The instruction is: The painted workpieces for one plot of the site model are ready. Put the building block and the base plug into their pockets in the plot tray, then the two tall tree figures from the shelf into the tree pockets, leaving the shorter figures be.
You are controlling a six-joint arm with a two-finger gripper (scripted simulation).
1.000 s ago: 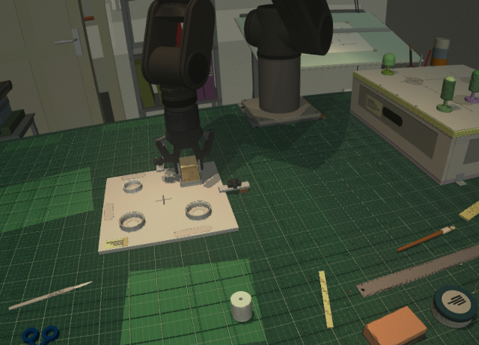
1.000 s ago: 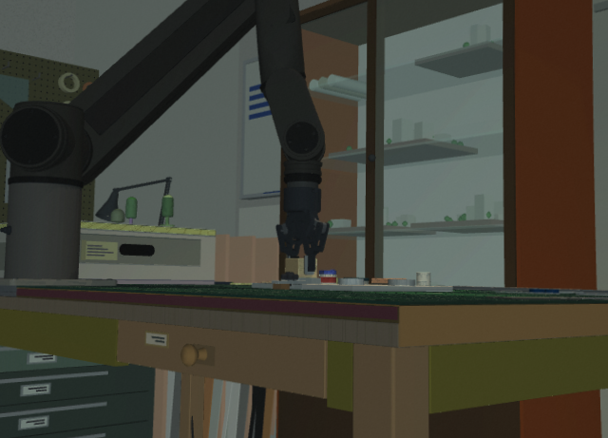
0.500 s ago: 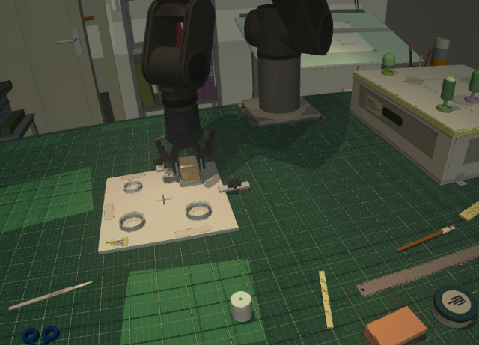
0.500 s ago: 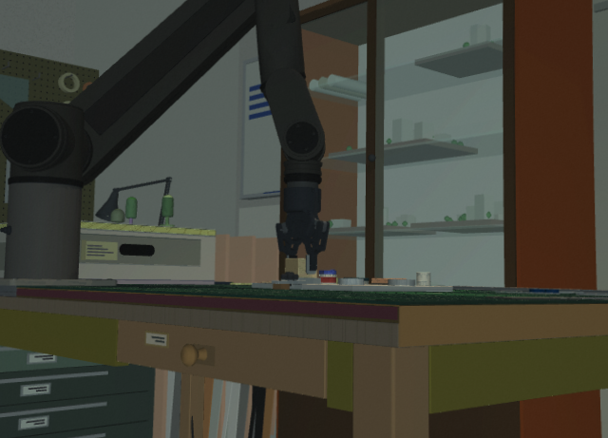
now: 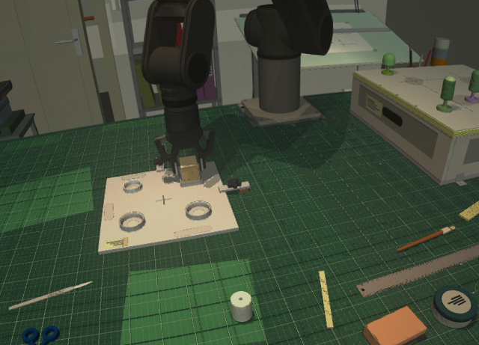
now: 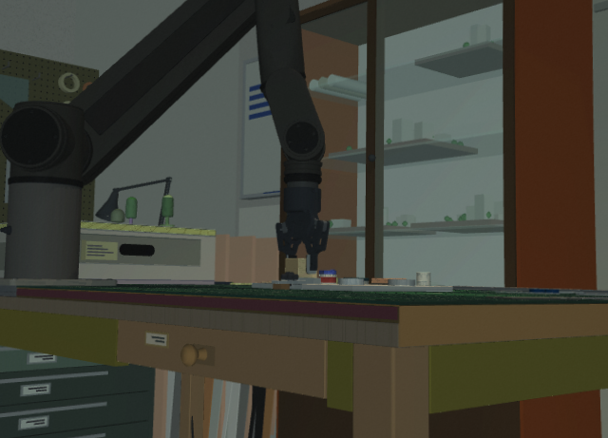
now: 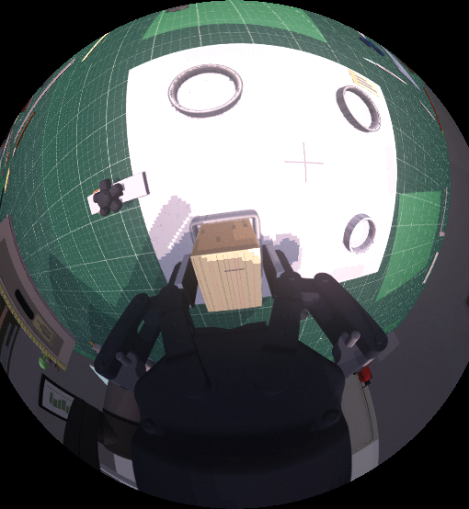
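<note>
The square pocket (image 7: 225, 223) at the plot tray's far corner is mostly hidden by the tan building block (image 5: 189, 169) (image 7: 227, 270), which stands upright in it. My gripper (image 5: 184, 163) (image 6: 302, 257) (image 7: 227, 280) is open, with a finger on either side of the block. The white plot tray (image 5: 164, 210) (image 7: 265, 156) has three ring pockets (image 5: 198, 210), all empty. The white base plug (image 5: 241, 306) stands on the mat, near the front edge. On the shelf at the right stand tree figures: a tall green one (image 5: 447, 95), another on a purple foot (image 5: 474, 87) at the frame's edge, and a short one (image 5: 388, 64).
The grey shelf box (image 5: 421, 113) fills the right side. A small clamp (image 5: 234, 185) lies just right of the tray. A ruler (image 5: 421, 270), brush (image 5: 425, 239), orange block (image 5: 394, 328), tape roll (image 5: 454, 306), stick (image 5: 325, 298), scalpel (image 5: 50, 295) and scissors (image 5: 38, 335) lie on the mat.
</note>
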